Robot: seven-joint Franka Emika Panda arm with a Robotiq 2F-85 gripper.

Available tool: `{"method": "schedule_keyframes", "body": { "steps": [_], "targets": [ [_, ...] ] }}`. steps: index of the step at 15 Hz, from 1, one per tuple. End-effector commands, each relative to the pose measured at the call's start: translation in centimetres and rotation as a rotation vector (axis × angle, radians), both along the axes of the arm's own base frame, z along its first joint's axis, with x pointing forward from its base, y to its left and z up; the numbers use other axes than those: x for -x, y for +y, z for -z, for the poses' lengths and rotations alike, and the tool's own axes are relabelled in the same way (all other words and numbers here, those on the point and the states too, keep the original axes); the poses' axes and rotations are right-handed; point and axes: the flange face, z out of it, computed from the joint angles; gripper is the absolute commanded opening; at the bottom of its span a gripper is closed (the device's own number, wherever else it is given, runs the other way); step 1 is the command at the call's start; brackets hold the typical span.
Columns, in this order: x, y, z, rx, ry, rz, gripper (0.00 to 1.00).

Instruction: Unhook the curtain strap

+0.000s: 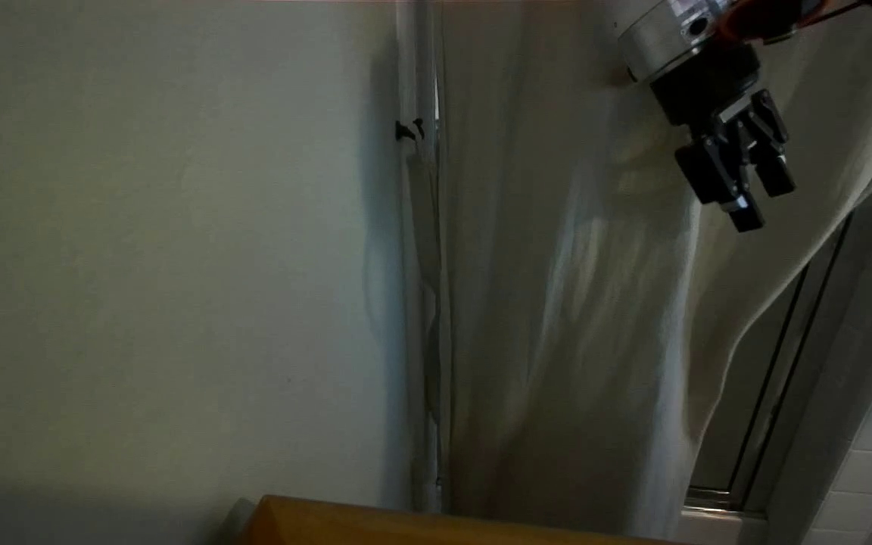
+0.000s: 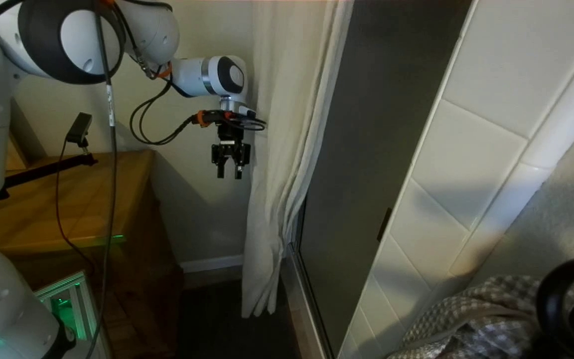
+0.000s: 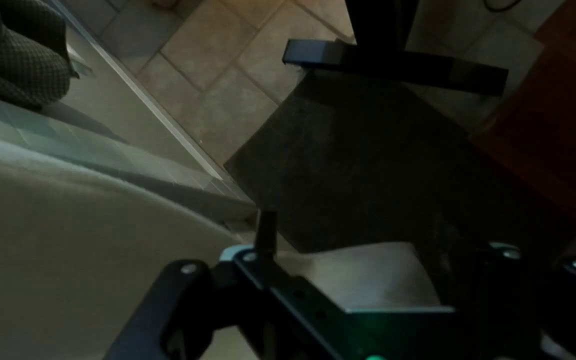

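The curtain strap [image 1: 426,227] is a narrow cream band hanging in a long thin shape beside the wall, below a small dark hook [image 1: 406,131] in an exterior view. Whether both its ends sit on the hook is too dark to tell. I cannot make it out elsewhere. The wide cream curtain [image 1: 527,303] hangs loose beside it; it also shows in an exterior view [image 2: 287,124] and the wrist view [image 3: 93,250]. My gripper [image 1: 764,206] is open and empty, pointing down, well away from the strap. It also shows open beside the curtain [image 2: 229,173]. In the wrist view its right finger is lost in shadow.
A wooden dresser [image 2: 68,199] with a camera on an arm [image 2: 78,129] stands by the robot's base. A shower door [image 2: 366,124] and tiled wall [image 2: 471,164] lie beyond the curtain. A dark mat [image 3: 368,175] and black stand foot [image 3: 393,67] are on the floor.
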Motion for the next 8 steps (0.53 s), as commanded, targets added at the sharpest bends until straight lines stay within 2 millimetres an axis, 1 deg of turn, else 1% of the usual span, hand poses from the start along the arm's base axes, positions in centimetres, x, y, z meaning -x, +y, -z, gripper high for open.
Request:
{"method": "schedule_keyframes", "body": {
  "steps": [1,4,8],
  "targets": [
    [-1.4,2.6,-2.7,-0.118,-0.135,-0.077,1.0],
    [-2.7,4.5,-4.7,-0.21,-0.289,-0.114,1.0],
    [-3.8,5.3,-6.7,-0.282,-0.444,-0.146,1.0]
  ]
}}
